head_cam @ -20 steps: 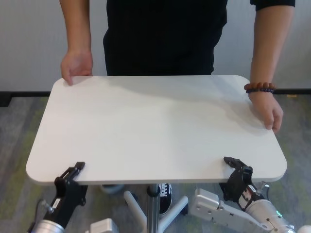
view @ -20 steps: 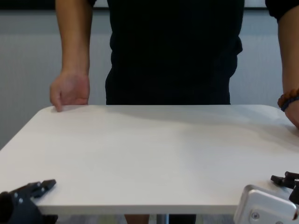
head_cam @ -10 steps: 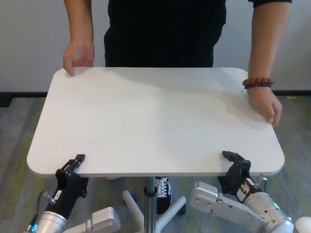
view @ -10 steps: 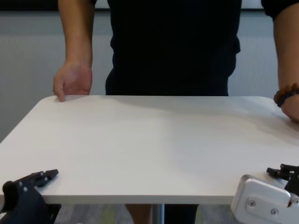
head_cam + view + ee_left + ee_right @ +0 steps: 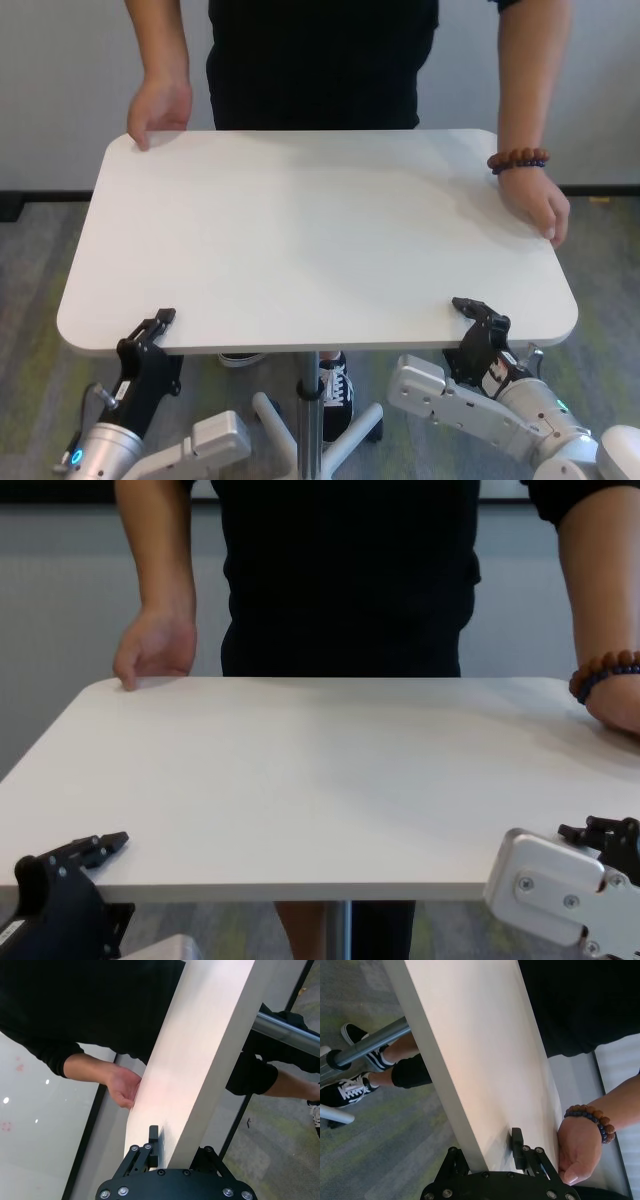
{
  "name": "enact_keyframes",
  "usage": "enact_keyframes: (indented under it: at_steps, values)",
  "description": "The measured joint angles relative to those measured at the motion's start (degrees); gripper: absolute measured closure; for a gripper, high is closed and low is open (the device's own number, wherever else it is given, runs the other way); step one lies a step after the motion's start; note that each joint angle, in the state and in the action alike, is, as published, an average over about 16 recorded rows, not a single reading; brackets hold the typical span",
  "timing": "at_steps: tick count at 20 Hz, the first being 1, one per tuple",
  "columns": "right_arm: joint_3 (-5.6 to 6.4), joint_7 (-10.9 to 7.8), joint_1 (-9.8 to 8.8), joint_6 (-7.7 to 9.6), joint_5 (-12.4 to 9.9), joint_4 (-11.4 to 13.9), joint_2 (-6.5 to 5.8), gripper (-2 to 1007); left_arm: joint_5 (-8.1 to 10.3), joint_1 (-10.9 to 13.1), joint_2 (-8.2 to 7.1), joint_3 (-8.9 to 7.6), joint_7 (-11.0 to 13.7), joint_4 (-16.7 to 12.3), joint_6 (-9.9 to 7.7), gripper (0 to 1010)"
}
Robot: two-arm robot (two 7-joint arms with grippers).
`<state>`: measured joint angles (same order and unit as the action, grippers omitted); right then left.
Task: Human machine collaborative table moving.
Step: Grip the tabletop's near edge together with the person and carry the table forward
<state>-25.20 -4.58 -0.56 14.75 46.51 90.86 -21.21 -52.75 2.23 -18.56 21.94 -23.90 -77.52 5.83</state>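
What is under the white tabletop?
Under the tabletop stand a slim metal centre pole, the base legs and the person's black sneakers. The tabletop covers the pole's top joint and each claw's lower finger.

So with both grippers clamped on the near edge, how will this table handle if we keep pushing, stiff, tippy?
The table top looks rigid: a flat, thin slab, so it probably won't flex. It sits on one slim centre pole, so uneven pushes from the left gripper or right gripper may rock or twist it. The human's hands at the far edge likely steady it.
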Motion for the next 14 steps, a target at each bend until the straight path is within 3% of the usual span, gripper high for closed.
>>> enact_keyframes:
  at_steps: [14]
  values:
    - [1.35, -1.19, 3.02, -2.56, 0.2, -4.2, 2.78, 625, -0.33, -3.2, 0.76, 0.77, -0.1, 3.7, -0.45, 733]
